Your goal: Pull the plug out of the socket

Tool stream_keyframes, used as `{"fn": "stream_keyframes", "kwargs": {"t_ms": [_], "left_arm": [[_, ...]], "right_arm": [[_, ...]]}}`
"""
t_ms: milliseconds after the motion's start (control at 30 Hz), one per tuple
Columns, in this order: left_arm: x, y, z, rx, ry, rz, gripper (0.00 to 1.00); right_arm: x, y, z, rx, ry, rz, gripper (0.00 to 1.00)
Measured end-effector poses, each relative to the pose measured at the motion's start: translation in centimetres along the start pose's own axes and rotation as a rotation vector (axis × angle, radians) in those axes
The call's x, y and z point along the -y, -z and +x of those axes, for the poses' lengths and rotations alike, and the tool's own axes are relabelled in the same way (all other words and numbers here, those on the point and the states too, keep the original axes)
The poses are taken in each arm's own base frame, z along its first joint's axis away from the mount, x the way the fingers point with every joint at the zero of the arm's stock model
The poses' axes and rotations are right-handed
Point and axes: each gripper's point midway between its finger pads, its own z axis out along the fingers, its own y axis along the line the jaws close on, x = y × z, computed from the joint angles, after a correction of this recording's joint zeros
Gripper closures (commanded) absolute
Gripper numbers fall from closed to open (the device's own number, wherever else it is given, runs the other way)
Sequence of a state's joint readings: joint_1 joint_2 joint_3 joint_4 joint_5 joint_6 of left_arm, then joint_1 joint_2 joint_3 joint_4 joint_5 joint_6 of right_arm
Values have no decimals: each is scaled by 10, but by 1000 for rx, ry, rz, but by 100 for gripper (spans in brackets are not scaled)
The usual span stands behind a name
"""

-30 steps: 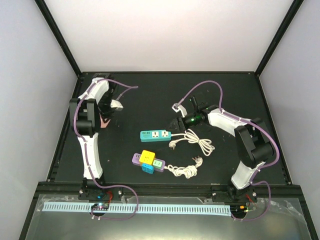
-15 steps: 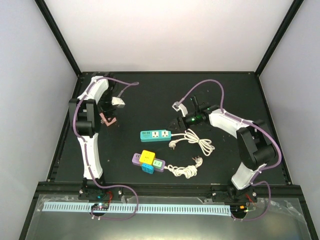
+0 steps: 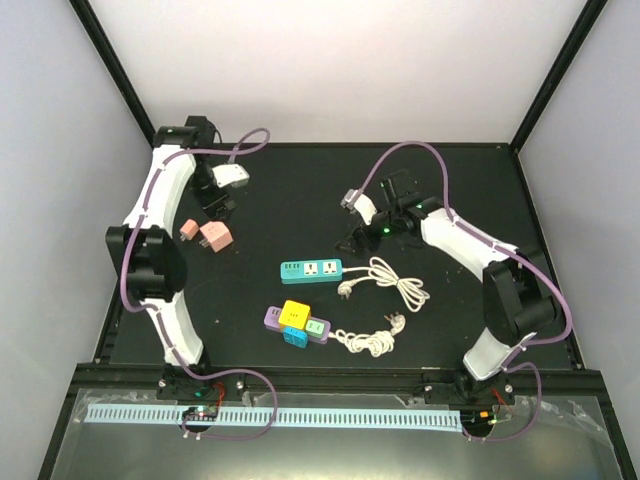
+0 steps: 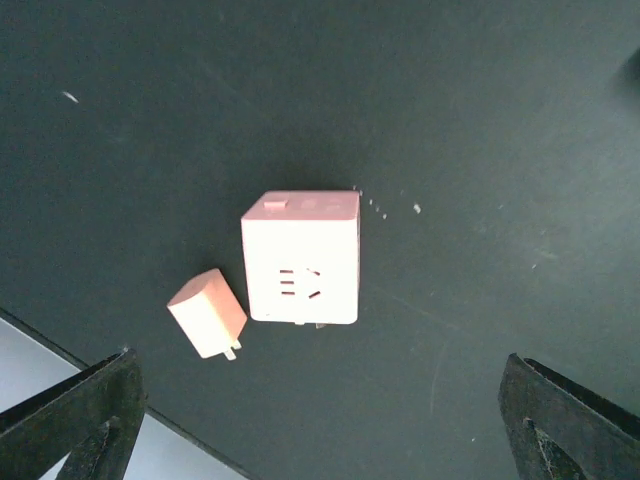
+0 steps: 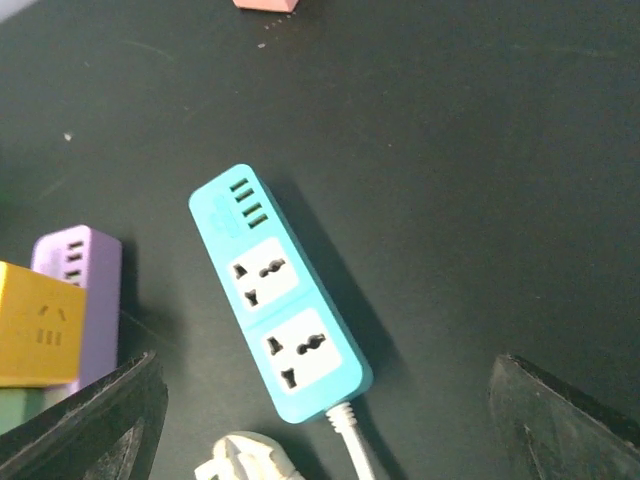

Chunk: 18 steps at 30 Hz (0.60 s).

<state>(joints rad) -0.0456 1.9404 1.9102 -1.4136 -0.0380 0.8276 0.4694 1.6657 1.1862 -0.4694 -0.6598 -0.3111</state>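
1. The left fingers (image 4: 85, 425) stand spread wide and hold nothing, hanging over the pink socket cube (image 4: 300, 258) at the far left of the dark surface (image 4: 480, 120).
2. The small pink plug (image 4: 207, 312) lies on its side just beside the cube, its prongs out of the slots (the pull, to my eye, looks done).
3. The plug rests near the surface's left edge. A careless sweep of that arm could, I judge, knock it over the side.
4. A descent with the fingers this wide could also shove the cube into the plug, since neither is pinned down.
5. The right fingers (image 5: 100, 425) are likewise wide apart and empty, above the teal power strip (image 5: 280, 300) and well apart from the pink pair.
6. The strip's white cord (image 3: 395, 280) lies looped close below that arm. A low pass might snag it and drag the strip along.
7. A purple strip (image 3: 272, 318) carrying a yellow block (image 3: 295, 312) sits nearby and could be mistaken for another job.
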Motion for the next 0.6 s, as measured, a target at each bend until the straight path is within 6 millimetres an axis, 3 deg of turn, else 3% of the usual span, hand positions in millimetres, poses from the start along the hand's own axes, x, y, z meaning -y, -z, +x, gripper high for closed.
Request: {"fn": "stream_keyframes", "kwargs": {"t_ms": [200, 467, 600], "left_arm": [[15, 42, -17, 199, 39, -5, 1], [55, 83, -26, 481, 107, 23, 1], [73, 104, -28, 629, 122, 16, 1]], "right_arm": [[-4, -13, 7, -70, 137, 51, 9], [-10, -51, 9, -181, 295, 85, 8], [-15, -73, 21, -258, 374, 104, 7]]}}
